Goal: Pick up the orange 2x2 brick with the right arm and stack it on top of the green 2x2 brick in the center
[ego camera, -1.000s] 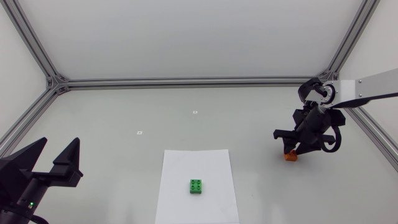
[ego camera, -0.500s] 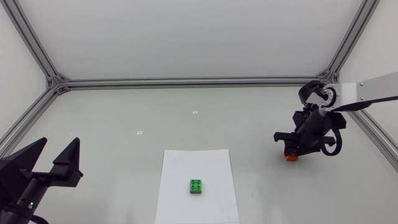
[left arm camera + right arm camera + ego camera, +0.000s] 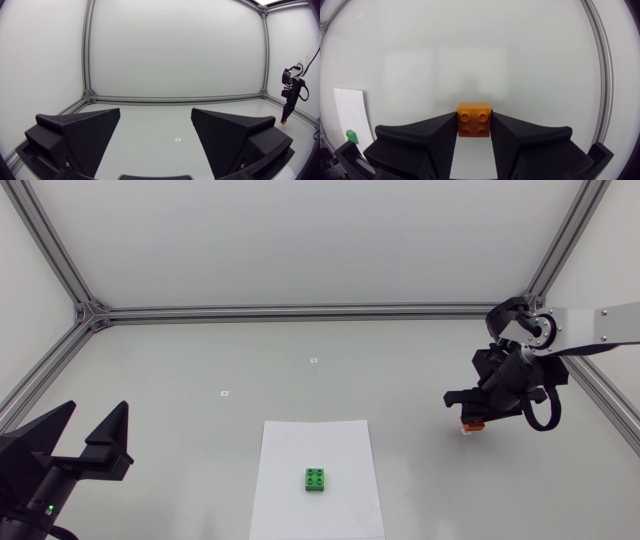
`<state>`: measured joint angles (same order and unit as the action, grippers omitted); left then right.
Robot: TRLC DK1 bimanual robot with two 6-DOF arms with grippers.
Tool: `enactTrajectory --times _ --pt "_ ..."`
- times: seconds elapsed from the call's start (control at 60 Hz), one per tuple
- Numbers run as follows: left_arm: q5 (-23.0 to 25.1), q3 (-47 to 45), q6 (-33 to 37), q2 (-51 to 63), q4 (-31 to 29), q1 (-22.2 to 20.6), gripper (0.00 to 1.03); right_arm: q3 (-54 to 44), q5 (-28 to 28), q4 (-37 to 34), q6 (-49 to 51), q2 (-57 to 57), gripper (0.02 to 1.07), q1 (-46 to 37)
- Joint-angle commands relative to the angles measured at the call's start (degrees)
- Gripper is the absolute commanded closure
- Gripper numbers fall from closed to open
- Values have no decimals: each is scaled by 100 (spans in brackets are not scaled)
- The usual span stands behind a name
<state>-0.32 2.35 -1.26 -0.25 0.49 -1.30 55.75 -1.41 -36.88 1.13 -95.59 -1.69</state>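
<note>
The orange 2x2 brick [image 3: 474,119] sits studs-up between the fingers of my right gripper [image 3: 474,134], which is shut on it from both sides. From above, that gripper [image 3: 474,418] is at the table's right side with the orange brick [image 3: 469,428] showing under it. The green 2x2 brick [image 3: 316,479] rests on a white paper sheet [image 3: 315,445] at the centre front, well left of the right gripper; the green brick [image 3: 351,135] also shows at the edge of the right wrist view. My left gripper [image 3: 96,412] stands open and empty at the front left, its fingers [image 3: 85,127] wide apart.
An aluminium frame rail [image 3: 300,311] runs along the table's far edge, with more rails down both sides. Two small markers [image 3: 313,360] lie on the bare table behind the paper. My right arm [image 3: 290,92] shows far off in the left wrist view.
My right gripper has shifted slightly toward the far side with the orange brick held in it, and the wrist has turned a little. The left arm and green brick have not moved.
</note>
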Motion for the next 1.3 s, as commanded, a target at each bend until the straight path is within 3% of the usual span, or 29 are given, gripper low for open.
enactTrajectory --times 0.0,0.383,0.45,0.467,0.567,0.767,1.283 --pt "23 -235 73 -45 -76 16 4 -73 -26 -126 230 199 101 82" --pt "32 -235 73 -45 -76 16 4 217 141 -926 784 621 101 1127" --pt "23 -235 73 -45 -84 16 4 349 1389 -1234 1628 673 101 1057" --pt "23 -235 73 -45 -84 16 4 428 1433 -1383 1672 665 101 1066" --pt "23 -235 73 -45 -84 16 4 657 1407 -1858 2067 682 101 1470" --pt "23 -235 73 -45 -84 16 4 745 941 -1981 1979 726 101 2542" --pt "23 -235 73 -45 -84 16 4 762 238 -1664 2665 700 101 4731"
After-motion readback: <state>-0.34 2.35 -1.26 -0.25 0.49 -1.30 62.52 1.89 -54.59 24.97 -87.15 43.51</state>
